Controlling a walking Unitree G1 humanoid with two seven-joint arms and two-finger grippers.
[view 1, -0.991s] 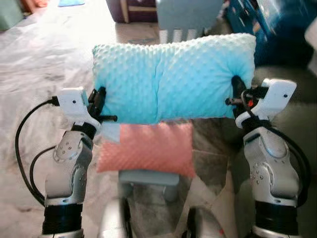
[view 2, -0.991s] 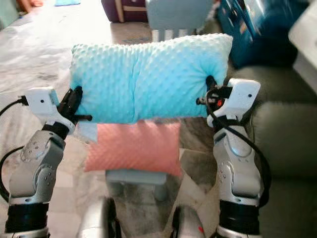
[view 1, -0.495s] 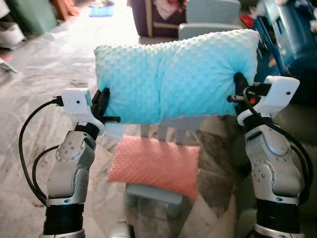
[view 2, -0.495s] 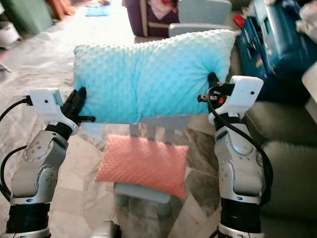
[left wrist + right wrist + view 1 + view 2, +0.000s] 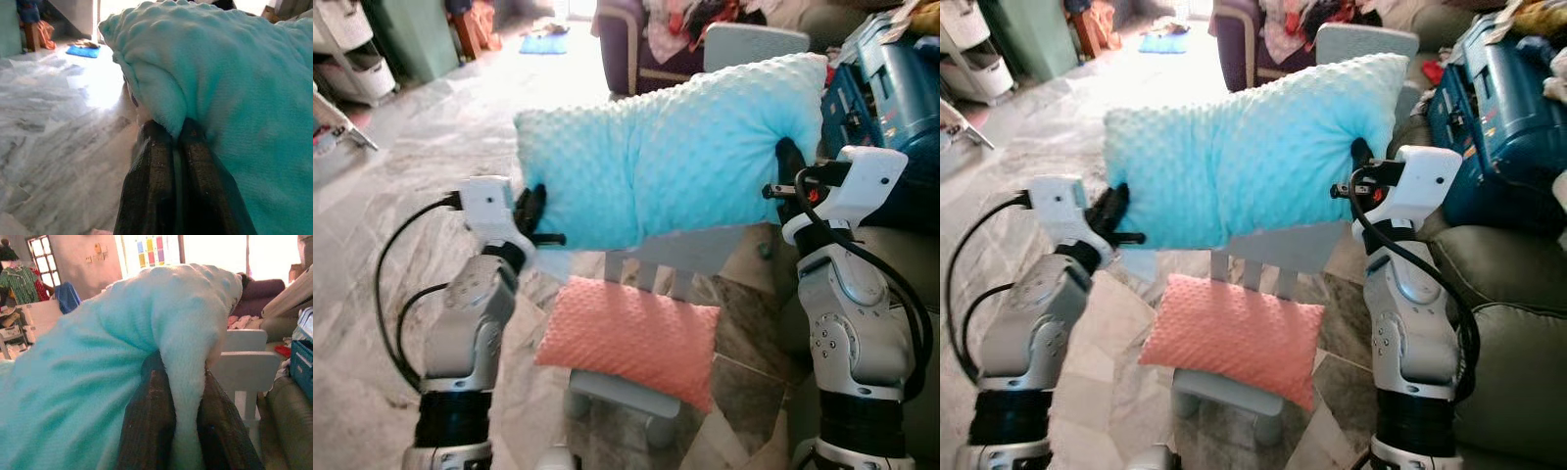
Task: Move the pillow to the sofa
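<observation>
- You are carrying the pillow [image 5: 675, 157] aloft; the left gripper [image 5: 530, 211] and right gripper [image 5: 787, 176] are each pinching one end
- It is looking soft and light (sagging likely), so keep gripping the edges

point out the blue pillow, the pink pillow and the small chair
blue pillow [image 5: 675, 157], left eye view, middle of its dimpled front
pink pillow [image 5: 631, 338], left eye view, centre of its top face
small chair [image 5: 1283, 245], right eye view, backrest rail

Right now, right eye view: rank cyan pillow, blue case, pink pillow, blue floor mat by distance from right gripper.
1. cyan pillow: clamped in the right gripper.
2. blue case: just to its right.
3. pink pillow: below, on the small chair.
4. blue floor mat: far back, left.
</observation>
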